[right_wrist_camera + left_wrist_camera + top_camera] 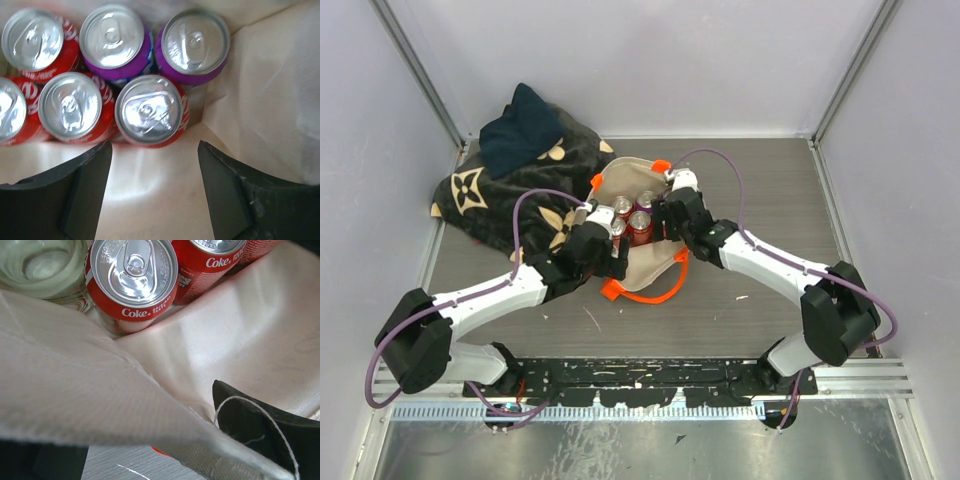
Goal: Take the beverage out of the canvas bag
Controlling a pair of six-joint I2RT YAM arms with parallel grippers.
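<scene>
The cream canvas bag [642, 268] stands open mid-table with orange handles [645, 294]. Inside it are several beverage cans: red Coke cans [151, 110] [132, 277] and two purple cans [195, 42]. My right gripper [155, 150] hangs open inside the bag, just short of the nearest red can, with only the bag's lining between its fingers. My left gripper [608, 247] is at the bag's near-left rim. One black finger [255, 425] shows inside the bag, set wide; the canvas wall [75, 390] crosses in front and hides the other.
A dark patterned blanket [510, 195] with a navy cloth [525, 130] on top lies against the bag's far left. A clear glass vessel [40, 265] stands beside the Coke cans. Enclosure walls ring the table [770, 190].
</scene>
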